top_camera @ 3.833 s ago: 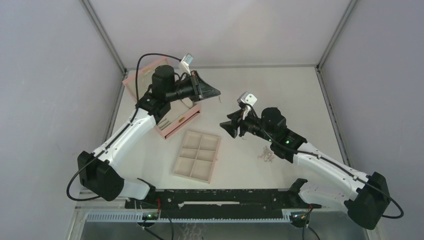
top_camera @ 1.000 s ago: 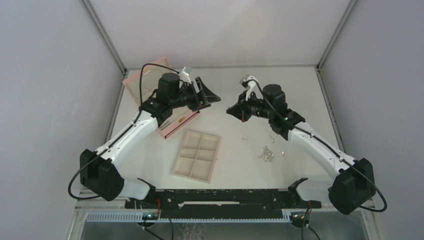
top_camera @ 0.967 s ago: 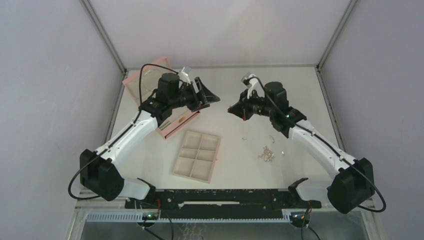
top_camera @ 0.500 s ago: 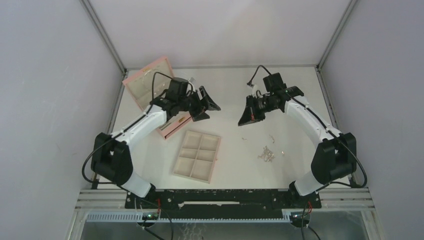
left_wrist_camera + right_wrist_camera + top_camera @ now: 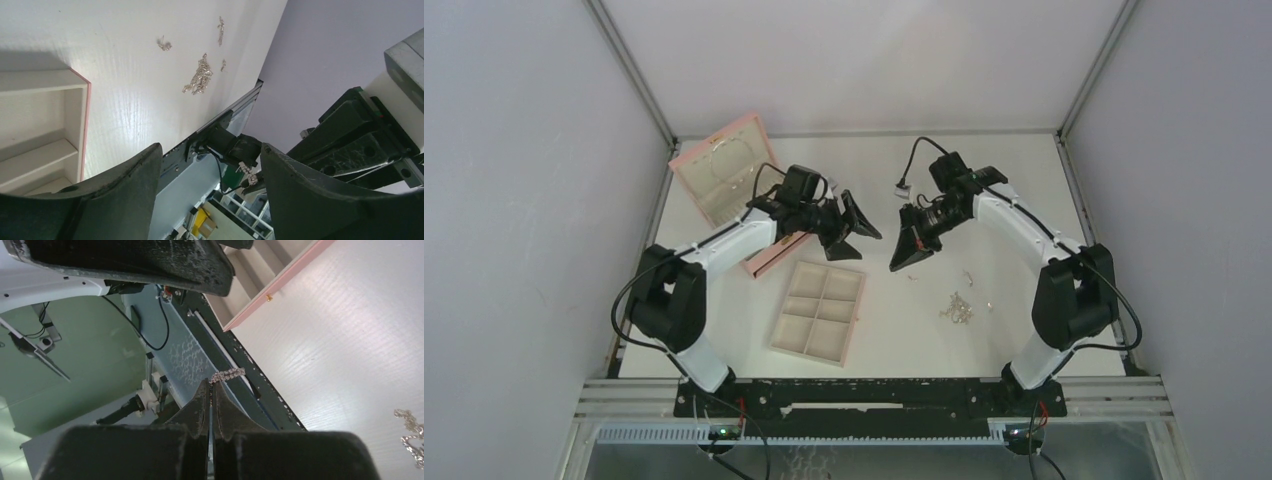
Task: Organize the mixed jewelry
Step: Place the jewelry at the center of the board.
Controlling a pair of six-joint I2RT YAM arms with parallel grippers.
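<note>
The right tool [image 5: 210,384] pinched 1 small sparkly strip [image 5: 228,374] above the counter [image 5: 984,200]. The left tool [image 5: 211,148] gaped wide. Other silver pieces [image 5: 957,308] lay scattered right of the tray [image 5: 819,310].

Bright, even light comes from above, the white tabletop [image 5: 320,340] shows a soft glare, shadows are faint, and the wrist views blur at close range.

On the white table [image 5: 1014,170] a pink box [image 5: 721,172] is set far left, a beige tray [image 5: 818,313] nearer, and silver jewelry [image 5: 957,309] is scattered to its right.
</note>
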